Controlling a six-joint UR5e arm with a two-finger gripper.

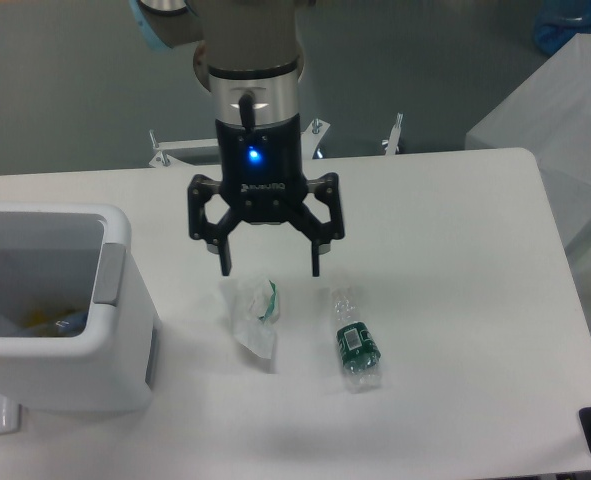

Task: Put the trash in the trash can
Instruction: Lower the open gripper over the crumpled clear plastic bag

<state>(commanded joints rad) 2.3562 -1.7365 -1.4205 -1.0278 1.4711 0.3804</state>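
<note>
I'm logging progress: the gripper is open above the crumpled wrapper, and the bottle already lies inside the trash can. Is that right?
Not quite. The camera view shows the gripper open above the crumpled wrapper, but the bottle lies on the table, to the right of the wrapper, not inside the trash can.

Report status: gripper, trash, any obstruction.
Gripper open, empty, above wrapper. Wrapper and bottle both on table, outside trash can. Nothing blocking.
</note>
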